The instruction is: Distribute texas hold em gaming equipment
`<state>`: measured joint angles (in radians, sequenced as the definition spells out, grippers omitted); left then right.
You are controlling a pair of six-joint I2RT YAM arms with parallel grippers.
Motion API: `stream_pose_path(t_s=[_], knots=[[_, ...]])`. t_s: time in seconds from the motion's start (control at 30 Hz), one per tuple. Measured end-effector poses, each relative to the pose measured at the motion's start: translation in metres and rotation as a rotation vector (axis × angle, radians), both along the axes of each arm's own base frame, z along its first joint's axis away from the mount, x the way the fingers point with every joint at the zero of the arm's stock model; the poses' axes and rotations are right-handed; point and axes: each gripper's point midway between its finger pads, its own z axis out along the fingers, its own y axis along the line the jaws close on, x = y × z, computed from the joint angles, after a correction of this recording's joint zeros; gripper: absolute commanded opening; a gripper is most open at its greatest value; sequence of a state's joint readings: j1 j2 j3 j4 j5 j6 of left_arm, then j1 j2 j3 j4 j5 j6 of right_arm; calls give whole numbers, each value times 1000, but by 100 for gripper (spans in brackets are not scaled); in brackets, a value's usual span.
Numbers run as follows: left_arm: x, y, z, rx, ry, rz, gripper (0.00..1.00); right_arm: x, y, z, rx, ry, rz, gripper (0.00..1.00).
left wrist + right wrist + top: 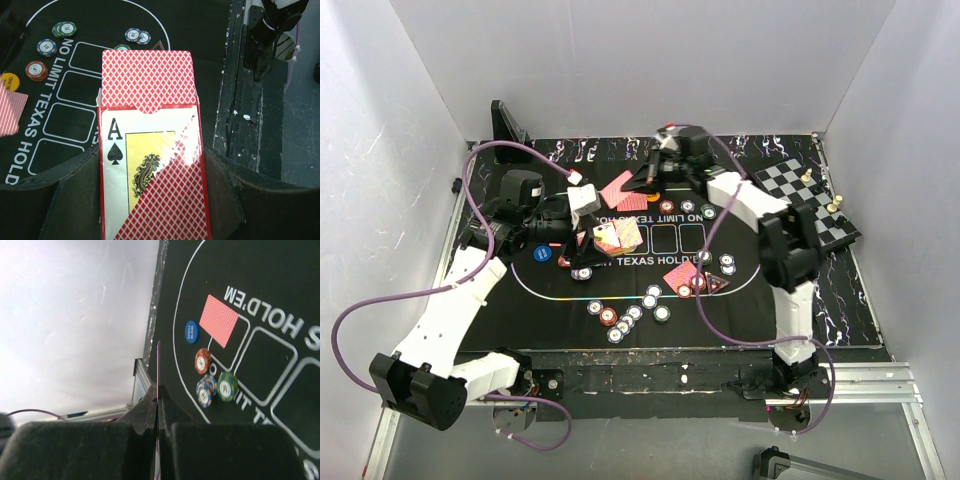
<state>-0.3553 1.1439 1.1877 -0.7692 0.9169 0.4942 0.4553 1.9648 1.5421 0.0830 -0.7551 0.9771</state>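
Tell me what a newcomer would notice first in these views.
The ace-of-spades card box, red-backed cards poking from its top, fills the left wrist view, clamped in the left gripper. The right gripper, over the far middle of the mat, is pinched shut on a thin card seen edge-on. Poker chips lie scattered toward the mat's near edge.

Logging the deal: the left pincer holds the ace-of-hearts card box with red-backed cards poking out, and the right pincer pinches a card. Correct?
No: the card box in the left pincer shows the ace of spades, not hearts, per the left wrist view. Red-backed cards do poke out, and the right pincer does pinch a card.
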Motion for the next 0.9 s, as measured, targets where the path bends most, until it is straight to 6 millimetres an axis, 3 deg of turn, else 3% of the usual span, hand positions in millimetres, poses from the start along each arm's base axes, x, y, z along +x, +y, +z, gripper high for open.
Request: stream_pose_path(t_s=[0.13,0.3,0.43,0.53,0.67,0.73,0.9], knots=[[-1,0,5,-7,8,6,0,11,68,-39,-44,20,94,1],[-2,0,11,-16,3,14,0,-2,133,-78,-66,24,181,3],[-4,1,13,-18,-2,15,0,-18,156,-118,-101,71,211,3],[-5,2,15,-20,-10,17,0,-13,165,-144,-127,82,196,8],[-6,2,17,-23,-18,17,0,-8,164,-165,-176,91,147,9],[-6,3,18,-24,-20,17,0,-3,165,-167,-188,77,118,16],[-7,3,17,-24,-13,22,0,9,180,-165,-183,34,83,63]])
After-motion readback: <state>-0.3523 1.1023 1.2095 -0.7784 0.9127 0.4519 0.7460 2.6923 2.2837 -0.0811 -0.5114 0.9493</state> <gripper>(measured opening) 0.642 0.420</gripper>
